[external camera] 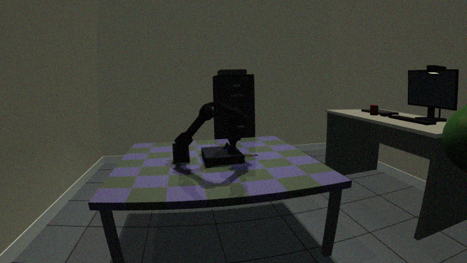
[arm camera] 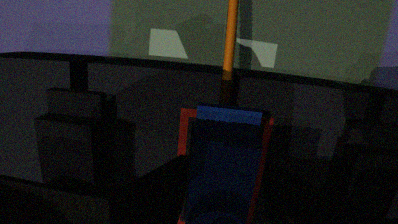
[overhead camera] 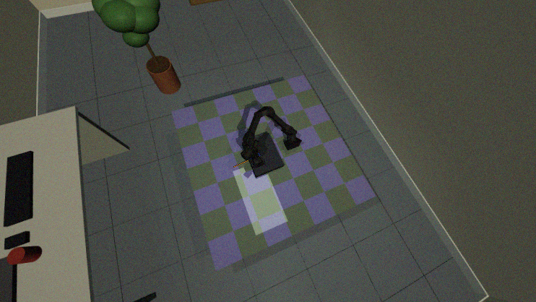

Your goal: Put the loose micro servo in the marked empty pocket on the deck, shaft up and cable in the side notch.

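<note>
The blue micro servo (arm camera: 227, 160) stands inside the red pocket outline (arm camera: 184, 132) on the dark deck (overhead camera: 273, 162) (external camera: 222, 160) (arm camera: 155, 82). A lighter blue strip shows along its far edge. How far down it sits and whether both ears lie flat cannot be told. Its orange cable (overhead camera: 240, 163) (external camera: 251, 155) (arm camera: 231, 40) leaves the far end, passes a dark gap and runs straight out past the deck edge. My gripper (overhead camera: 256, 161) (external camera: 231, 150) (arm camera: 226, 168) points down over the pocket, fingers slightly open around the servo; the dark fingers partly hide the pocket's sides.
A dark stepped block (arm camera: 75, 112) stands on the deck left of the servo in the wrist view, and dimmer dark shapes lie at the right. The arm's base (overhead camera: 291, 143) (external camera: 180, 153) stands beside the deck on the checkered table (overhead camera: 324, 206) (external camera: 146, 181).
</note>
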`<action>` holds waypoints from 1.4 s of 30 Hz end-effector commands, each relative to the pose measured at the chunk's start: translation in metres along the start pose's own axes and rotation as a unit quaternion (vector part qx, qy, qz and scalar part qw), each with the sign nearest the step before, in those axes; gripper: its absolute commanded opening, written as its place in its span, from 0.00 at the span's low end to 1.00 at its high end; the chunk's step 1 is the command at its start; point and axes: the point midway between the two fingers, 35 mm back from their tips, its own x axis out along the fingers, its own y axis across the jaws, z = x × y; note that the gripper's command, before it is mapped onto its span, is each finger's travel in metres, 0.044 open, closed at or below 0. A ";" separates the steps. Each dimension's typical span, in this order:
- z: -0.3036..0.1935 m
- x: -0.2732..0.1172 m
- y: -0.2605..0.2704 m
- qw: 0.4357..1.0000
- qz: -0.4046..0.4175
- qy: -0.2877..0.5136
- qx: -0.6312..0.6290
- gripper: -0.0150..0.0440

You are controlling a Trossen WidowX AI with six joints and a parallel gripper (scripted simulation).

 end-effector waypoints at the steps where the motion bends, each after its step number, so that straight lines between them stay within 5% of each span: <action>1: 0.000 -0.026 0.000 1.000 0.003 -0.005 0.003 0.57; 6: 0.000 -0.029 0.000 1.000 0.003 -0.005 0.003 0.57; 16: -0.099 -0.088 0.005 1.000 0.006 -0.003 0.000 1.00; 42: -0.105 -0.133 0.006 0.999 0.019 -0.029 -0.029 1.00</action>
